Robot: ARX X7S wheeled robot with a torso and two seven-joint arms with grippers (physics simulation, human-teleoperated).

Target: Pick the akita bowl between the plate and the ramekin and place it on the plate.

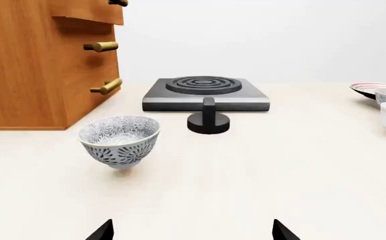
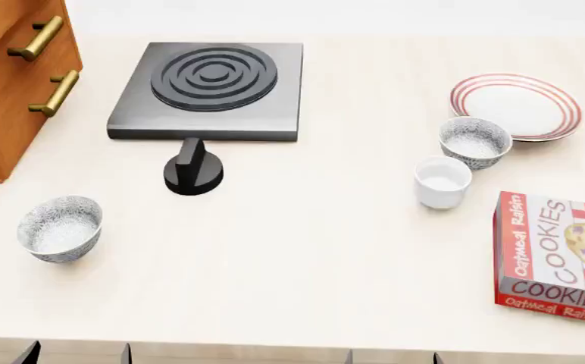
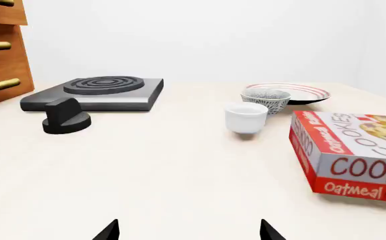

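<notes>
The akita bowl (image 2: 473,141) stands upright on the pale bench (image 2: 313,250) at the far right, between the plate (image 2: 516,105) and the ramekin (image 2: 441,182). It is just beside the plate's near-left rim, perhaps touching it, and the ramekin sits close on the bowl's near-left side with a small gap. The plate lies flat, with red rings on its rim and nothing on it. A look-alike speckled bowl (image 2: 61,228) stands alone at the near left of the bench, well apart from the other three, just in front of a wooden drawer cabinet (image 2: 10,91) with brass handles. Far and centre-left lies a dark hotplate (image 2: 210,91) with raised concentric rings, and a black knob (image 2: 192,170) stands on the bench just near of its front edge. A red cookie box (image 2: 555,258) lies flat at the near right, near the ramekin. In the left wrist view, the left hand (image 1: 193,231) shows only two dark fingertips spread wide apart, open and holding nothing, with the look-alike bowl ahead of it. In the right wrist view, the right hand (image 3: 189,231) likewise has its two fingertips set wide apart, open and empty, low over the bare bench, with the ramekin, the akita bowl and the plate in a line farther off.
</notes>
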